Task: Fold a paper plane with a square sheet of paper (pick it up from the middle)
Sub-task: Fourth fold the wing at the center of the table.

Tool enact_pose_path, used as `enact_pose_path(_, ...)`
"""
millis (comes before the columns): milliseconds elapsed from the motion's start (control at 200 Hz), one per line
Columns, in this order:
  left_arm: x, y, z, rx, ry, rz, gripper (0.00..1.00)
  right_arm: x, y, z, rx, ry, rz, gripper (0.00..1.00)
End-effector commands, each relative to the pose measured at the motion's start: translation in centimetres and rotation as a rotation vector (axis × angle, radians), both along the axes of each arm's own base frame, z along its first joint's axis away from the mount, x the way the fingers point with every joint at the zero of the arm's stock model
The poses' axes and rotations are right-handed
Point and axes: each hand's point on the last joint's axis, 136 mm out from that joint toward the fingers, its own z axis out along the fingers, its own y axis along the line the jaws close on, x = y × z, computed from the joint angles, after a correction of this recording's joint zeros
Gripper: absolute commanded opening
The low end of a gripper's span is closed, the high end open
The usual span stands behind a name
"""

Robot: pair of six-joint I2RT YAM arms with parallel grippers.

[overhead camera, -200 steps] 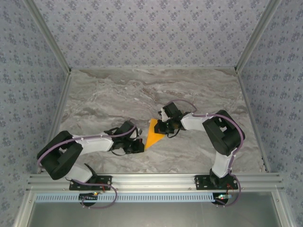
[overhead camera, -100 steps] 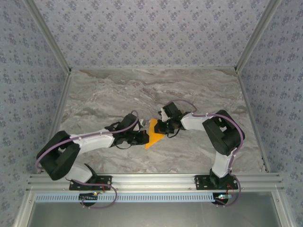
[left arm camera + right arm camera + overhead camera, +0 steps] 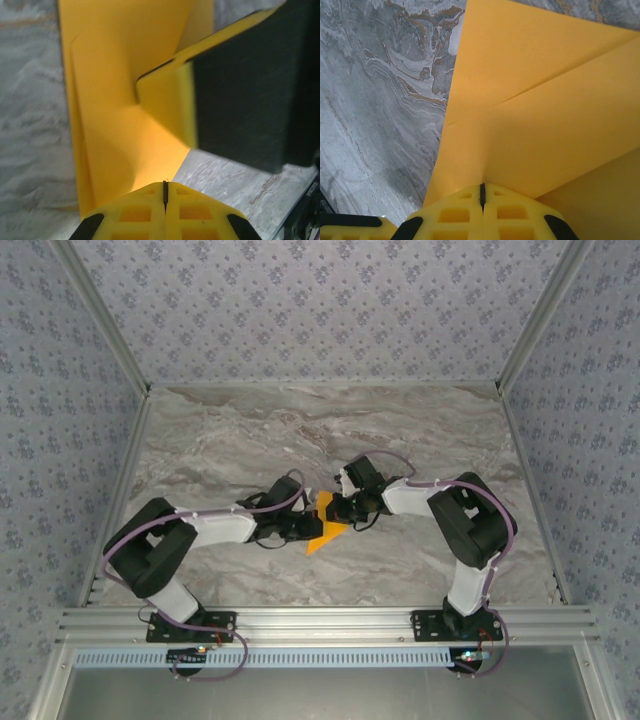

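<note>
The folded orange paper (image 3: 325, 533) is shown near the middle of the marble table (image 3: 230, 440), between the two grippers. The jaws of the right gripper (image 3: 347, 512) are pressed together on one edge. Those of the left gripper (image 3: 303, 528) are likewise closed, apparently pinching the opposite edge, though the contact itself is obscured.

White-black arms (image 3: 215, 528), purple cables (image 3: 440, 483), yellow ribbed claws (image 3: 164, 192).

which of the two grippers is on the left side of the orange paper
The left gripper: its closed fingers meet the orange paper at its left edge, while the right gripper meets it from the opposite side, slightly farther up the table.
</note>
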Motion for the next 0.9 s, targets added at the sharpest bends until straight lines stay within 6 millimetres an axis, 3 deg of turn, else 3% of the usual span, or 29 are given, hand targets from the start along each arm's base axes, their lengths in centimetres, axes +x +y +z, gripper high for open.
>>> enact_pose_path(0, 1.0, -1.1, -0.1, -0.012, -0.028, -0.028, 0.02, -2.0, -2.4, -4.1, -0.143, 0.090, -0.017, 0.06)
enact_pose_path(145, 1.2, -1.2, -1.4, 0.008, -0.009, -0.038, 0.01, -2.1, -2.4, -4.1, -0.146, 0.095, -0.019, 0.06)
enact_pose_path(270, 0.7, -0.1, -2.7, 0.033, 0.012, -0.029, 0.00, -2.3, -2.8, -4.5, -0.165, 0.105, -0.020, 0.06)
enact_pose_path(425, -1.1, 2.0, -4.2, 0.036, 0.060, -0.019, 0.00, -2.7, -3.7, -5.2, -0.207, 0.130, -0.031, 0.05)
enact_pose_path(894, -7.1, 5.6, -6.7, 0.013, 0.149, -0.084, 0.00, -3.5, -5.8, -7.1, -0.284, 0.193, -0.061, 0.04)
